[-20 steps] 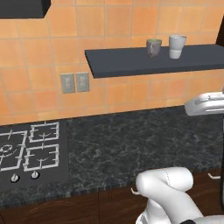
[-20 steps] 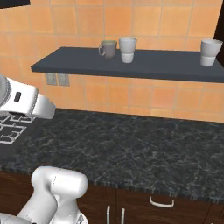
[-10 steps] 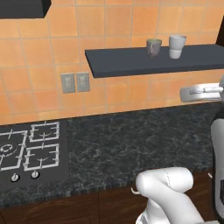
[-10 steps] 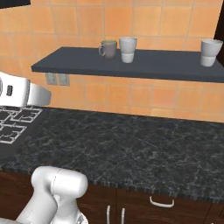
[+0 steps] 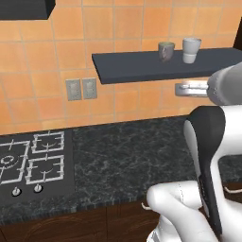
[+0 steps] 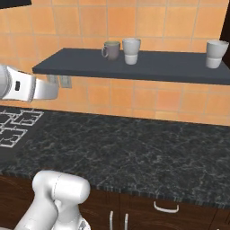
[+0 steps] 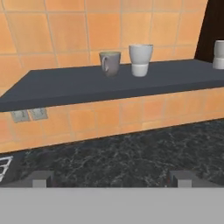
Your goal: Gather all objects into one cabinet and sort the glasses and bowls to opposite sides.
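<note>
A grey-green mug (image 7: 110, 63) and a pale cup (image 7: 140, 59) stand side by side on a flat dark grey shelf (image 7: 83, 84). The base views show the same mug (image 5: 166, 50) (image 6: 111, 50) and pale cup (image 5: 191, 49) (image 6: 131, 50). Another pale cup (image 6: 216, 53) (image 7: 219, 54) stands near the shelf's right end. A dark brown cabinet (image 7: 211, 26) edge rises there. My gripper (image 7: 110, 179) is open and empty, held level below the shelf and well short of the wall. It (image 5: 182, 89) hangs over the counter.
A black stone counter (image 5: 127, 151) runs under the shelf, with a gas hob (image 5: 28, 158) at its left. Two wall outlets (image 5: 81, 89) sit on the orange tiles. Lower cabinet doors with small handles (image 6: 165, 207) line the front.
The arm has swung up and the hand has risen and levelled out toward the tiled wall. Its elbow has come into the left base view. The cups have not moved.
</note>
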